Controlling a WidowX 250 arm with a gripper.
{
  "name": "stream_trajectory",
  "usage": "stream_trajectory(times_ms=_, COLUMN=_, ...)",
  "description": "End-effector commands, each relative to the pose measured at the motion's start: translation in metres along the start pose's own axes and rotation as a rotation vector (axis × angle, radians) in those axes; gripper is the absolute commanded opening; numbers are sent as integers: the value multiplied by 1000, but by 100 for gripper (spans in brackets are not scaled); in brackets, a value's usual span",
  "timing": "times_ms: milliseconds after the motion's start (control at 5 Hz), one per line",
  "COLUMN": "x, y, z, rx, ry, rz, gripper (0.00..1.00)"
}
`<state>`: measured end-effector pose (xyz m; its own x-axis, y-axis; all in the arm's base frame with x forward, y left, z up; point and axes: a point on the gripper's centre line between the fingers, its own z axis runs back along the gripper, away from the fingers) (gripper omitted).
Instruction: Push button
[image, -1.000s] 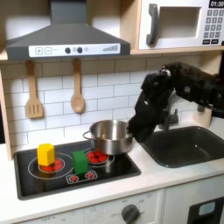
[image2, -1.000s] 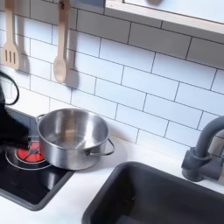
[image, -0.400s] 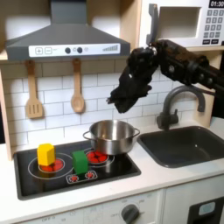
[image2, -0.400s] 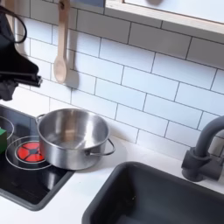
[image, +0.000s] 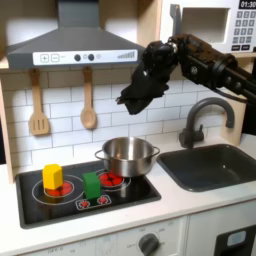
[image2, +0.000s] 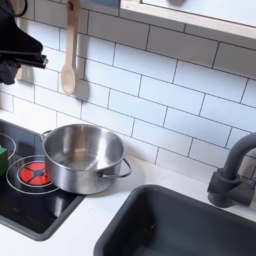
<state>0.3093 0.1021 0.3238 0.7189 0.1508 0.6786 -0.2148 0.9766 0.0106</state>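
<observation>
Spanning the frame in the first exterior view, a toy kitchen sets a range hood (image: 75, 42) over a black stovetop (image: 85, 192), with a sink (image: 215, 166) and curved faucet (image: 205, 115) toward the first exterior view's right. The arm reaches in from that right side, raised well above the counter, its gripper (image: 130, 96) hanging in front of the tiled wall just below the hood's right end; its jaws are nearly shut. A steel pot (image: 127, 156) sits beside the red burner, directly beneath the gripper yet well apart from it. Two wooden utensils hang on the wall, a spatula (image: 38, 105) and a spoon (image: 88, 101). A yellow block (image: 52, 178) and a green block (image: 91, 185) rest on the stovetop. The likeliest buttons (image: 80, 58) are the small dark dots on the hood's front band, so the raised pose probably lines up a press there.
</observation>
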Motion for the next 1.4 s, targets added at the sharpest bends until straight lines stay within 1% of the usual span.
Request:
stream_trajectory(times_ms=0, x=16, y=8, z=2, rx=10, ry=-113, rz=10, gripper=0)
stream_trajectory(times_ms=200, x=29, y=11, z=5, rx=9, ry=-169, rz=15, gripper=0)
stream_trajectory(times_ms=400, x=35, y=13, z=6, rx=10, ry=-191, rz=22, gripper=0)
stream_trajectory(times_ms=600, x=49, y=14, z=8, rx=11, ry=-228, rz=36, gripper=0)
stream_trajectory(times_ms=800, x=63, y=18, z=7, rx=21, ry=-259, rz=53, gripper=0)
stream_trajectory(times_ms=1000, x=73, y=20, z=10, rx=20, ry=-287, rz=64, gripper=0)
stream_trajectory(times_ms=1200, x=81, y=22, z=7, rx=30, ry=-307, rz=69, gripper=0)
